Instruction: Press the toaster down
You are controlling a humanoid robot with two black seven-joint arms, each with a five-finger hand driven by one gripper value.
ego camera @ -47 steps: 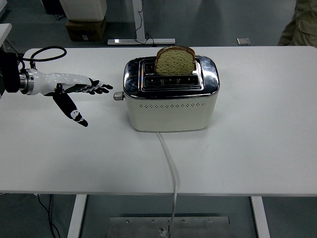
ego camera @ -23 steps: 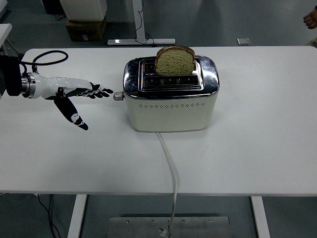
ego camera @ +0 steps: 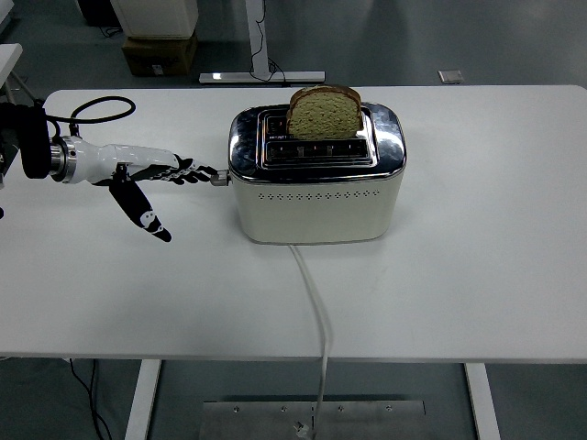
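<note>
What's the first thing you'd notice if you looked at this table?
A shiny cream toaster stands in the middle of the white table, with one slice of brown bread sticking up out of a slot. From the left, the robot's left hand stretches flat, its fingertips at the toaster's side lever.

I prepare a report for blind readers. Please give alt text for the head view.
The robot's left hand, fingers extended, reaches from the left to the lever on the side of a cream and chrome toaster. A slice of bread stands in a slot, and the toaster's cord runs toward the white table's near edge.
</note>
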